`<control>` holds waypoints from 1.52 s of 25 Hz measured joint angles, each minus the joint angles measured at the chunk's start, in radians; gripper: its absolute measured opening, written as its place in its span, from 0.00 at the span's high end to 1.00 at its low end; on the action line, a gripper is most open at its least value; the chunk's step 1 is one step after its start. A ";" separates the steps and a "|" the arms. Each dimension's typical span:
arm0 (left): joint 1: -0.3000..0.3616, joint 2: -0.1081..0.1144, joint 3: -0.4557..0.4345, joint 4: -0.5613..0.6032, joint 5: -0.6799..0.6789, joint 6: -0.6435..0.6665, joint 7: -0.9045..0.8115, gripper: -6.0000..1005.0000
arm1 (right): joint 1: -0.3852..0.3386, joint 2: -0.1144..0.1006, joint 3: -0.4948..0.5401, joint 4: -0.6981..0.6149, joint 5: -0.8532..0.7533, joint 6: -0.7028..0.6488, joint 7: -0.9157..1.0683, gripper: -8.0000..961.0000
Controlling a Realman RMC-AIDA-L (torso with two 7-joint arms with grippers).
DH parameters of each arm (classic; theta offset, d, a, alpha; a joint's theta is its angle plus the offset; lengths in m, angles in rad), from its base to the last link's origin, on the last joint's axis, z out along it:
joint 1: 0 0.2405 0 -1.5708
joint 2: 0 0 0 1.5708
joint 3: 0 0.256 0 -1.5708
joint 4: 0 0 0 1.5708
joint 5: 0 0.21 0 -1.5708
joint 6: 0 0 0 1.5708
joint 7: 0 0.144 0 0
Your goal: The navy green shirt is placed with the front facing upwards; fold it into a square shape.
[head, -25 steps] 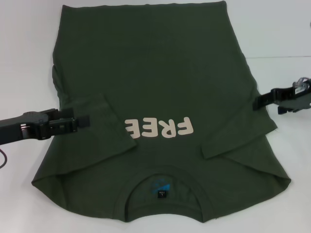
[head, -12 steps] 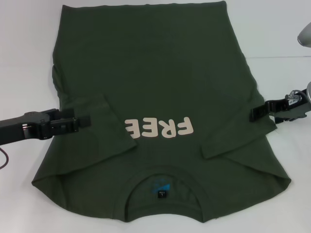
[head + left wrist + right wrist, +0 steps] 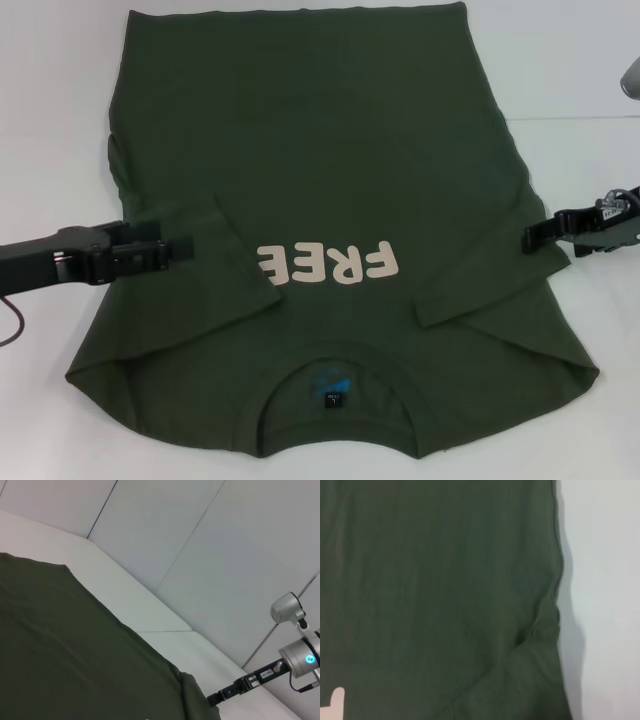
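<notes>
A: The navy green shirt (image 3: 330,190) lies flat across the middle of the white table (image 3: 580,70), collar toward the near edge, both sleeves folded in over the chest beside the "FREE" lettering (image 3: 328,263).

B: And the left gripper (image 3: 185,245) sits over the shirt's left side, at the folded sleeve; its fingers stand open.

A: Right gripper (image 3: 530,237) is at the shirt's right edge, fingers impossible to read.

The shirt (image 3: 330,180) lies on the table (image 3: 570,60), one hand at each side.
</notes>
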 joint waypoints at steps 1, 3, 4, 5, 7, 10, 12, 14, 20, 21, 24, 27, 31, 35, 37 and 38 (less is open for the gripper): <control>-0.003 0.000 0.001 0.000 0.000 -0.003 0.000 0.07 | 0.000 0.001 0.002 0.001 0.000 0.000 -0.003 0.11; -0.005 0.000 0.001 0.000 0.000 -0.012 0.000 0.07 | 0.000 0.004 0.003 0.001 0.002 0.001 -0.005 0.11; -0.006 0.000 0.002 0.000 0.000 -0.014 0.000 0.07 | 0.000 0.005 0.003 0.002 0.003 0.001 -0.005 0.11; -0.006 0.000 0.003 0.000 0.000 -0.015 0.000 0.07 | 0.000 0.005 0.003 0.002 0.004 0.002 -0.005 0.11; -0.007 0.001 0.003 0.000 0.000 -0.015 0.001 0.07 | 0.000 0.005 0.005 0.003 0.005 0.003 -0.005 0.11; -0.008 0.003 0.004 0.000 0.000 -0.015 0.002 0.07 | 0.000 0.007 0.006 0.003 0.005 0.004 -0.005 0.11; -0.008 0.003 0.004 0.001 0.000 -0.015 0.002 0.07 | 0.000 0.009 0.007 0.003 0.005 0.006 -0.005 0.11; -0.010 0.004 0.004 0.001 0.000 -0.015 0.002 0.07 | 0.000 0.010 0.007 0.003 0.006 0.007 -0.005 0.11; -0.012 0.005 0.004 0.003 0.000 -0.015 0.003 0.07 | 0.000 0.011 0.008 0.003 0.012 0.006 -0.003 0.11; -0.013 0.005 0.004 0.003 0.000 -0.015 0.003 0.07 | 0.000 0.011 0.009 0.004 0.014 0.007 -0.003 0.11; -0.014 0.005 0.004 0.004 0.000 -0.015 0.003 0.07 | 0.001 0.012 0.010 0.009 0.021 0.007 -0.005 0.11; -0.016 0.005 0.004 0.005 0.000 -0.015 0.004 0.07 | 0.002 0.012 0.011 0.013 0.027 0.008 -0.005 0.11; -0.018 0.005 0.004 0.005 0.000 -0.015 0.004 0.07 | 0.000 0.012 0.011 0.016 0.050 0.008 -0.007 0.11; -0.020 0.006 0.004 0.005 0.000 -0.015 0.004 0.07 | -0.006 0.011 0.011 0.018 0.086 0.008 -0.015 0.11; -0.021 0.006 0.004 0.005 0.000 -0.015 0.005 0.07 | -0.008 0.010 0.011 0.018 0.101 0.008 -0.019 0.11; -0.021 0.006 0.004 0.005 0.000 -0.015 0.006 0.07 | -0.009 0.009 0.011 0.018 0.111 0.008 -0.023 0.11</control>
